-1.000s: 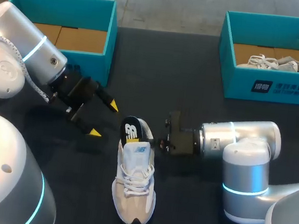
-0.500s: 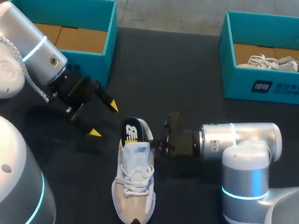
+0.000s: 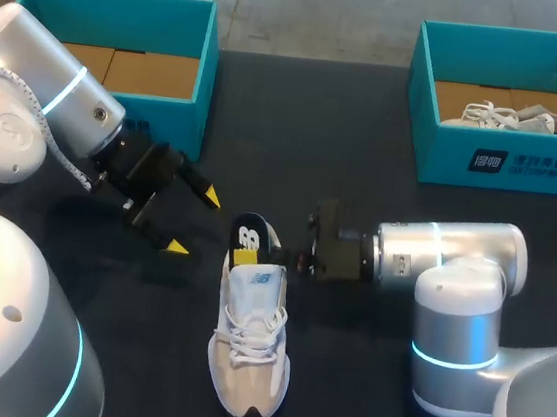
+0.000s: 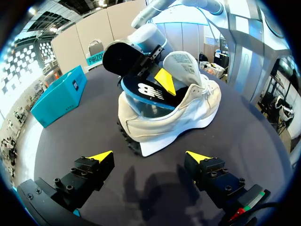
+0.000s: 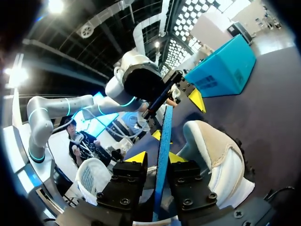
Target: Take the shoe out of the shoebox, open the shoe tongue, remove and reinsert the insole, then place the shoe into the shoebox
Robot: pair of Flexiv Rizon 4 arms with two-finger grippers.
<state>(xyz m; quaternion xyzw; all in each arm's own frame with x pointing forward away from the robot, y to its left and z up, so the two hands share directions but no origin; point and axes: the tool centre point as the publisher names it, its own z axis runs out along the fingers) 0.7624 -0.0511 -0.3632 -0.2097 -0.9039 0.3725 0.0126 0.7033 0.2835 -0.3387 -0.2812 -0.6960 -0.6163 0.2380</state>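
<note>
A white and beige shoe [image 3: 247, 351] lies on the black table, heel toward the far side. A dark blue insole [image 3: 246, 240] stands up out of its heel opening. My right gripper [image 3: 301, 251] is at the heel from the right; in the right wrist view the insole [image 5: 163, 132] runs edge-on between its parted fingers, so the gripper [image 5: 156, 157] is open. My left gripper [image 3: 194, 222] hangs open to the left of the heel, apart from it. From the left wrist, the shoe [image 4: 188, 108], its raised tongue [image 4: 181, 63] and the insole [image 4: 148, 92] lie ahead of that gripper [image 4: 149, 157].
A teal shoebox [image 3: 209, 80] with a brown floor stands at the back left, close behind my left arm. A second teal shoebox [image 3: 506, 159] at the back right holds another pale shoe [image 3: 515, 117].
My right gripper's fingers have parted around the insole and the arm has shifted slightly right. The insole now stands a little more upright. My left arm has not moved.
</note>
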